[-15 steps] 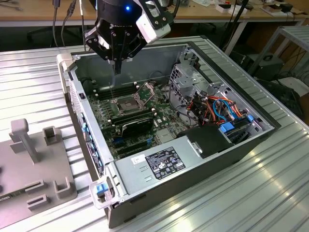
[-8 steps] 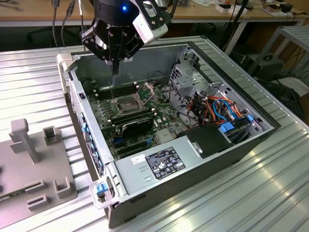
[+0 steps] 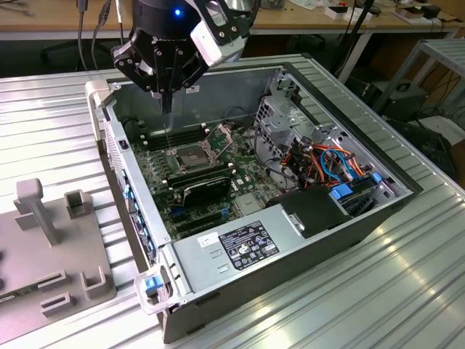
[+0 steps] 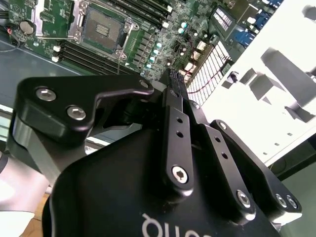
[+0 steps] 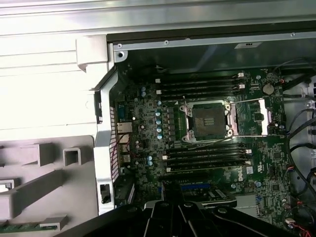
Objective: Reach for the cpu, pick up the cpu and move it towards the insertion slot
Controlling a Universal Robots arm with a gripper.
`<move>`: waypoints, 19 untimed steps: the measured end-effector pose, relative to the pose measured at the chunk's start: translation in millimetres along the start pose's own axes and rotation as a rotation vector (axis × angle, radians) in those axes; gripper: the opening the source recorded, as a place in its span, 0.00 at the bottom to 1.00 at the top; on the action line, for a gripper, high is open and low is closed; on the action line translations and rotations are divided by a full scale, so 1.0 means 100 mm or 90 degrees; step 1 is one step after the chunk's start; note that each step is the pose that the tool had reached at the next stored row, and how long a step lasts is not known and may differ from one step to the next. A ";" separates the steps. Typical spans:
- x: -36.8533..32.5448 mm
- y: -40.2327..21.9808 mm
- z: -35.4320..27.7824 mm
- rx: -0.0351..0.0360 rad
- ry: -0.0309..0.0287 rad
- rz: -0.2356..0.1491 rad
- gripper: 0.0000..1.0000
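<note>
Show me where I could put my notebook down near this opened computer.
The ribbed table is bare beside the computer case at the exterior view's right. A narrower strip lies between the case and the grey fixture. Inside is crowded: cables, drive cage, and the gripper hanging near the CPU socket.

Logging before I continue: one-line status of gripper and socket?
gripper: above motherboard, close to socket | socket: dark centre bare | load: cannot tell
</note>
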State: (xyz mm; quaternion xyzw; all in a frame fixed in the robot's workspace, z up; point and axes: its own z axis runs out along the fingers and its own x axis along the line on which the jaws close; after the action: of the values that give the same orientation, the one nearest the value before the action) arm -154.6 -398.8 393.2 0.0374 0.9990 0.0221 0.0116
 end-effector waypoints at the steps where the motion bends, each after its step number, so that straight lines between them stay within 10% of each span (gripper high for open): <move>1: 0.005 0.000 0.000 0.0000 0.0002 0.000 0.11; 19: 0.186 -0.014 -0.004 0.0001 0.0015 0.000 0.11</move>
State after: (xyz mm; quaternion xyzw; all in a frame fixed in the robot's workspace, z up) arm -173.2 -398.8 393.1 0.0375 0.9990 0.0220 0.0104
